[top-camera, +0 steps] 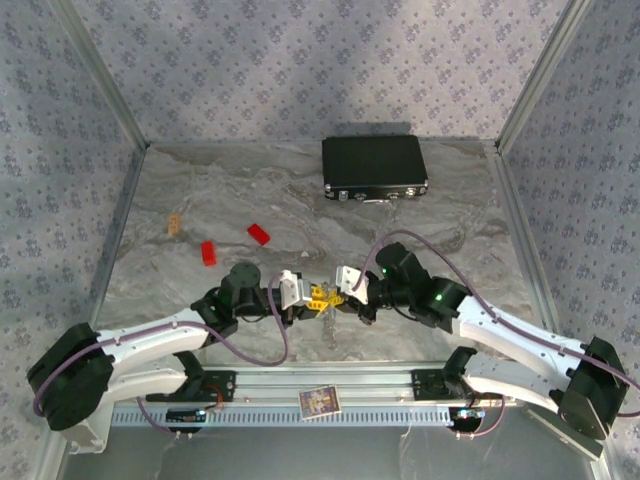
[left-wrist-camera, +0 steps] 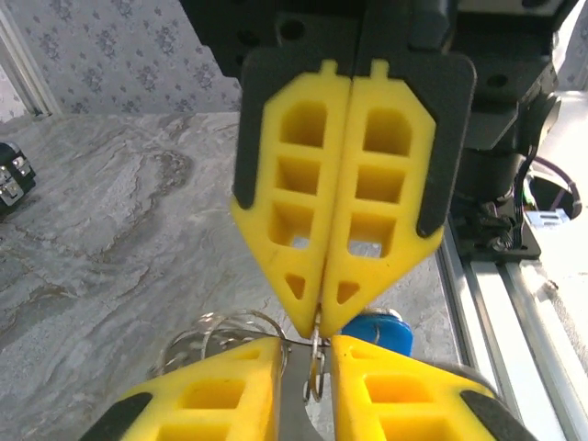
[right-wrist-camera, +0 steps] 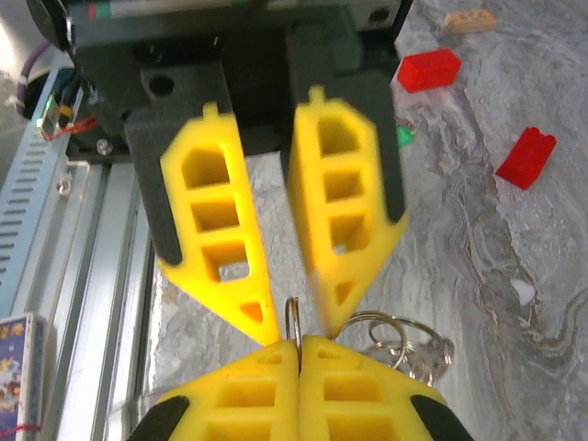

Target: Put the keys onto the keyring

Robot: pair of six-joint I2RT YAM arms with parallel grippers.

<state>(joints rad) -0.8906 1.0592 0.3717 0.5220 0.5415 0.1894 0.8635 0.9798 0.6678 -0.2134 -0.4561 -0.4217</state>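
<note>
Both grippers meet tip to tip well above the near middle of the table. My right gripper (top-camera: 338, 297) (right-wrist-camera: 299, 342) (left-wrist-camera: 322, 323) is shut, pinching a small silvery ring (right-wrist-camera: 294, 317) (left-wrist-camera: 317, 354) edge-on. My left gripper (top-camera: 318, 296) (left-wrist-camera: 308, 344) (right-wrist-camera: 299, 328) stands open, its fingers on either side of that ring and apart from it. The keyring (right-wrist-camera: 404, 344) (left-wrist-camera: 216, 331) shows as silvery loops hanging just below the pinched ring. A blue key (left-wrist-camera: 381, 329) shows right behind the right gripper's tip. A small green bit (right-wrist-camera: 402, 136) peeks out past the left gripper's mount.
A black case (top-camera: 375, 167) sits at the back. Two red blocks (top-camera: 208, 252) (top-camera: 259, 234) and a tan piece (top-camera: 174, 222) lie to the left. The metal rail (top-camera: 320, 385) with a small card (top-camera: 320, 402) runs along the near edge, well below the grippers.
</note>
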